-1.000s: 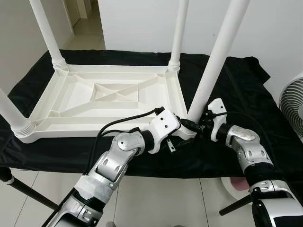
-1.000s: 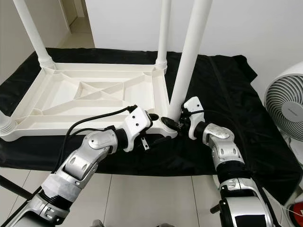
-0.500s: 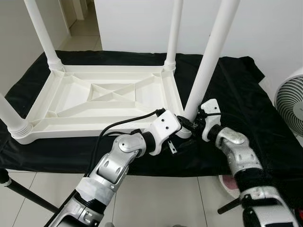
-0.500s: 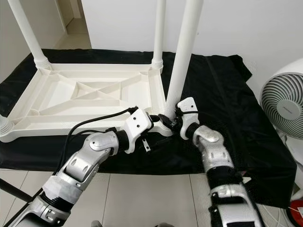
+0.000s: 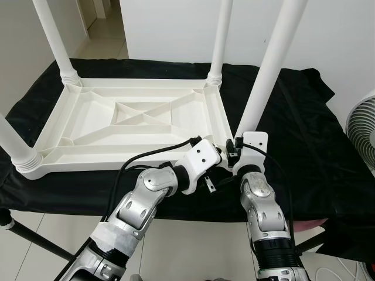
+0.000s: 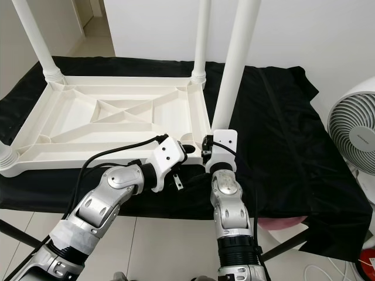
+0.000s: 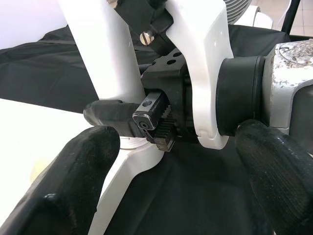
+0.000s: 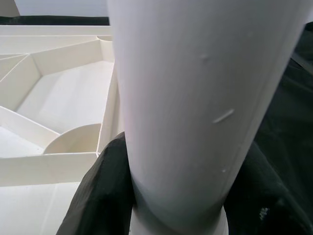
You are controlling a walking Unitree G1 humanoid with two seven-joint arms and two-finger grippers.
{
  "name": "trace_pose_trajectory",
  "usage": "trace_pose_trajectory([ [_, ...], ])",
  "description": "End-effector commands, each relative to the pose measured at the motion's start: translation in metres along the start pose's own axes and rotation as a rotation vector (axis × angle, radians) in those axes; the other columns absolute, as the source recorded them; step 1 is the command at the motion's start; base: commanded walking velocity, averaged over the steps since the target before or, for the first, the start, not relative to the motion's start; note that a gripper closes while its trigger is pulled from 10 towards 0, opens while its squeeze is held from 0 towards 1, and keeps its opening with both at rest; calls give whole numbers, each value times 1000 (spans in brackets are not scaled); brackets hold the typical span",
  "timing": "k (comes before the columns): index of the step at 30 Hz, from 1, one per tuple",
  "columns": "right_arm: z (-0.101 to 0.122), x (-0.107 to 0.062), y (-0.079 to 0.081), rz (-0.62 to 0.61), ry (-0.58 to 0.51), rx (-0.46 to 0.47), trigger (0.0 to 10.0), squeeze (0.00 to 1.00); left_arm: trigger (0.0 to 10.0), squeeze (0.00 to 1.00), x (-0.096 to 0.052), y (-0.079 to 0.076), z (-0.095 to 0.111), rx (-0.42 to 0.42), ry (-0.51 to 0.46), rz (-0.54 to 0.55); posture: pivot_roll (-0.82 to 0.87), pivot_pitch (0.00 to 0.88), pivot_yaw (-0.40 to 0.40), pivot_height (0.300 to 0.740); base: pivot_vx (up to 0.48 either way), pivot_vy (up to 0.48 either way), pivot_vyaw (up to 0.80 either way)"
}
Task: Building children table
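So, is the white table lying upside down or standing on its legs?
Upside down: the table top lies on the black cloth, ribbed underside up, with legs pointing upward.

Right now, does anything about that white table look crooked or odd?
Yes. The tabletop lies upside down on a black cloth, and the near right leg leans outward while the far legs stand straighter. The right gripper clasps that leg's base; the left gripper is open beside it.

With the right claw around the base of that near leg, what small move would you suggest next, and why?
Probably twist the near leg further into its corner socket. The right claw has a finger on each side of its base, the left claw waits open alongside, and the leg looks slightly tilted.
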State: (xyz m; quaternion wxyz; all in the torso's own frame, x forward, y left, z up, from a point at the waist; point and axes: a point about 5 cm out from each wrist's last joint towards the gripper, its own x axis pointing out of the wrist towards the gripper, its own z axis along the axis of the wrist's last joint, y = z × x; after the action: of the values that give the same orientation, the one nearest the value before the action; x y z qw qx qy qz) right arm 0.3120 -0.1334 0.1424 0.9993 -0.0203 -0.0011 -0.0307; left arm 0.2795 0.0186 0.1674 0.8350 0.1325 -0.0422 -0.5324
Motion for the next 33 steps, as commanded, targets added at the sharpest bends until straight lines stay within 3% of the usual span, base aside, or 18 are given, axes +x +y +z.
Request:
trace_pose_trajectory([
  [1, -12, -2, -7, -35, 70, -7, 10000, 51, 10000, 0, 3, -2, 0, 3, 3, -1, -149, 29, -3, 740, 0, 0, 0],
  [2, -11, -2, -5, -28, 67, -1, 10000, 51, 10000, 0, 3, -2, 0, 4, 3, -2, -149, 29, -3, 740, 0, 0, 0],
  [3, -11, -2, -3, -17, 64, 13, 10000, 1000, 10000, 0, 3, -2, 0, 4, 3, -2, -149, 29, -3, 740, 0, 0, 0],
  [13, -4, -6, 3, 1, 53, 41, 10000, 1000, 10000, 0, 2, -2, -1, 4, 4, 1, -143, 23, -6, 740, 0, 0, 0],
  [17, -1, -1, 1, 73, 32, 43, 10000, 1000, 10000, 0, 2, -2, -1, 4, 5, 1, -142, 23, -8, 740, 0, 0, 0],
  [18, 0, 2, -1, 125, 23, 34, 10000, 792, 10000, 0, 2, -2, -1, 4, 6, 1, -142, 23, -8, 740, 0, 0, 0],
  [19, 0, 5, -5, 189, 21, 18, 10000, 0, 10000, 0, 1, -2, -2, 5, 8, 2, -144, 24, -7, 740, 0, 0, 0],
  [20, 0, 5, -5, 189, 21, 18, 10000, 0, 10000, 0, 1, -2, -2, 5, 8, 2, -144, 24, -7, 740, 0, 0, 0],
  [22, 2, 12, -15, 309, 16, -30, 10000, 0, 10000, 0, -3, -1, -5, 3, 19, 6, -143, 27, -6, 740, 0, 0, 0],
  [26, 3, 18, -25, 362, 16, -77, 10000, 0, 10000, 0, -7, 0, -7, 4, 29, 10, -140, 28, -5, 740, 0, 0, 0],
  [27, 6, 22, -30, 433, 8, -110, 10000, 0, 10000, 0, -11, 1, -8, 6, 36, 12, -140, 28, -5, 740, 0, 0, 0],
  [33, 6, 26, -29, 572, 2, -170, 10000, 0, 10000, 0, -15, 3, -11, 5, 50, 15, -137, 34, 5, 740, 0, 0, 0],
])
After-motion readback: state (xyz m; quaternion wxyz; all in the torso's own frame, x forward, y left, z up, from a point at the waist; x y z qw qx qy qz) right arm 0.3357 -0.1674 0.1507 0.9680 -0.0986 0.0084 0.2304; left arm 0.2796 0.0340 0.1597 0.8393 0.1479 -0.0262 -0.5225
